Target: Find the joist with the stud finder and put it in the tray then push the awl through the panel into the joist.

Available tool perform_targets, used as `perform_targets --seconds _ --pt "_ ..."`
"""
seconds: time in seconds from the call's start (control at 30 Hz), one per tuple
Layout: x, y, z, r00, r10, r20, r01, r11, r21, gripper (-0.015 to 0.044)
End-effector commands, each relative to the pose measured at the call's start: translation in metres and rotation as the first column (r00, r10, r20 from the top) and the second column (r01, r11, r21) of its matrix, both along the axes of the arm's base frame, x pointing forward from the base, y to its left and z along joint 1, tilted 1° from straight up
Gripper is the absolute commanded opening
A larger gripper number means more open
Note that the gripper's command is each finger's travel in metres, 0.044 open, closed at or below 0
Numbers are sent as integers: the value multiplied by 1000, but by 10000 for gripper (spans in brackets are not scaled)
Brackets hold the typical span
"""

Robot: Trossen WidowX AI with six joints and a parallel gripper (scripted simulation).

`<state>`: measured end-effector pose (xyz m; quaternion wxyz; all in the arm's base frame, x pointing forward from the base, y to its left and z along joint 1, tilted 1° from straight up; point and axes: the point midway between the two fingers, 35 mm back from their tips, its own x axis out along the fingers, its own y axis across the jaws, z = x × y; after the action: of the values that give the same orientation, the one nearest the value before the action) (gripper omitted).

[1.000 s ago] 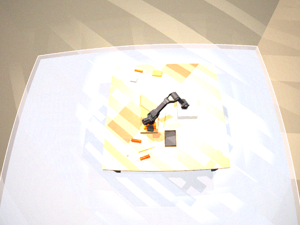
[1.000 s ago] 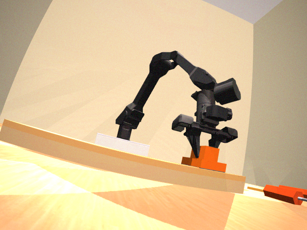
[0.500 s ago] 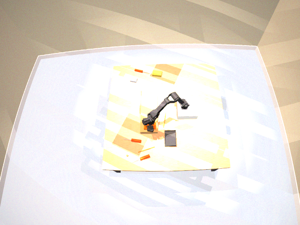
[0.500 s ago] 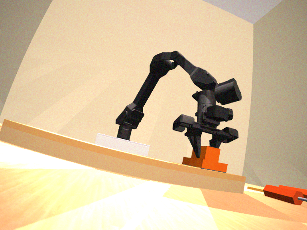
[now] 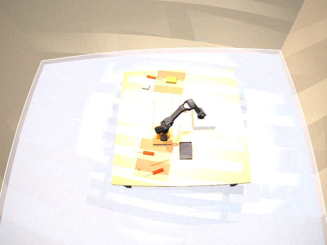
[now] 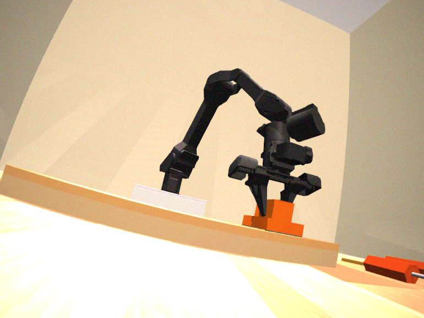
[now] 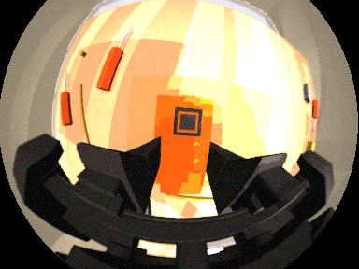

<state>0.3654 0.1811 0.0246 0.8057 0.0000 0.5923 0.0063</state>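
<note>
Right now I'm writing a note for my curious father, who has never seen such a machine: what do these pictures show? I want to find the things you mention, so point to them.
A black robot arm, seen from above, from low at the side, and from its own wrist. Its end effector [image 5: 163, 136] [image 6: 275, 208] [image 7: 183, 139] grips an orange block-shaped tool [image 6: 281, 214] [image 7: 179, 163], presumably the stud finder, on a long raised wooden panel [image 5: 162, 141] [image 6: 169, 215]. Around it on the table [image 5: 218, 160] lie a dark tray [image 5: 185, 150], two red-handled tools near one end, another at the far side, and a yellow block [image 5: 171, 79].

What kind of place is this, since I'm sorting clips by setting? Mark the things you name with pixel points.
Probably a workshop-style bench in a plain room: orange-handled tools [image 5: 148, 153] [image 7: 110, 69] lie on a wooden table [image 5: 218, 174], around a raised wooden panel [image 6: 158, 214].
</note>
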Motion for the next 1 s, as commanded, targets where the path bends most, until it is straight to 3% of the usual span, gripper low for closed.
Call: perform_targets --seconds 0.0,0.97 --pt "-1 -8 -1 1000 3 -3 -3 1000 -2 0" --pt "0 -57 -1 1000 3 -2 -3 1000 -6 0"
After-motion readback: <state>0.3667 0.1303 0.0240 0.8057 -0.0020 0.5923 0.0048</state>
